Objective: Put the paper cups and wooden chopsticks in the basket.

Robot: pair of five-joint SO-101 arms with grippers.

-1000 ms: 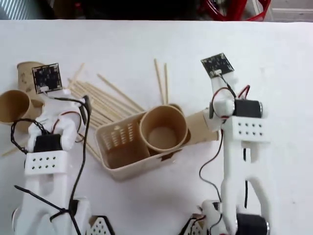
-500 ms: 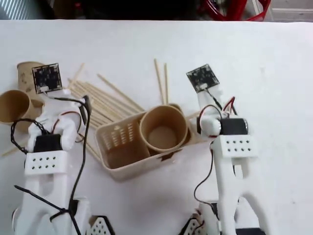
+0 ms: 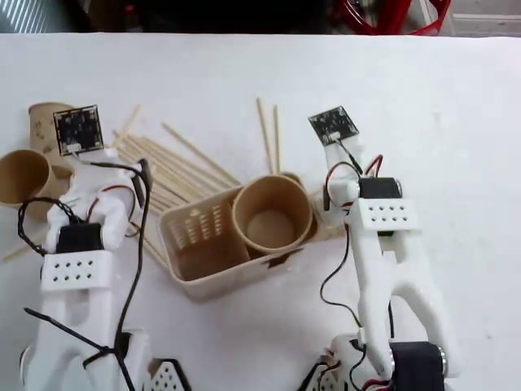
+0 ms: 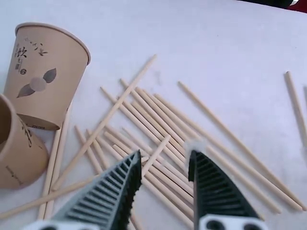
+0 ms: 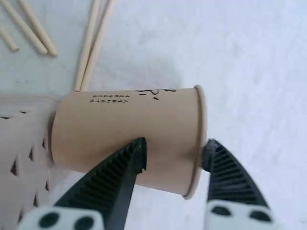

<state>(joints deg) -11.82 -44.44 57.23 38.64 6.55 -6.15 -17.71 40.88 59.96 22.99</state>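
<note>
Four paper cups share a white tabletop (image 3: 456,98), with a red frame (image 3: 383,16) beyond its far edge: an upright cup (image 3: 271,213) in the basket (image 3: 195,281), a lying cup (image 5: 129,124) just beside it, and two left cups (image 4: 45,76) near many scattered wooden chopsticks (image 3: 183,167). The right end effector (image 5: 176,146) is spread astride the lying cup's rim, and the left end effector (image 4: 165,157) is spread above the chopsticks.

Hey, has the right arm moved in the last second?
Yes. In the high view the right arm has shifted sideways toward the basket, ending closer to it.

Paper cups (image 3: 273,213): four
Wooden chopsticks (image 3: 175,167): over a dozen, overlapping, exact count unclear
Basket (image 3: 216,281): one
Robot arms (image 3: 383,216): two
</note>
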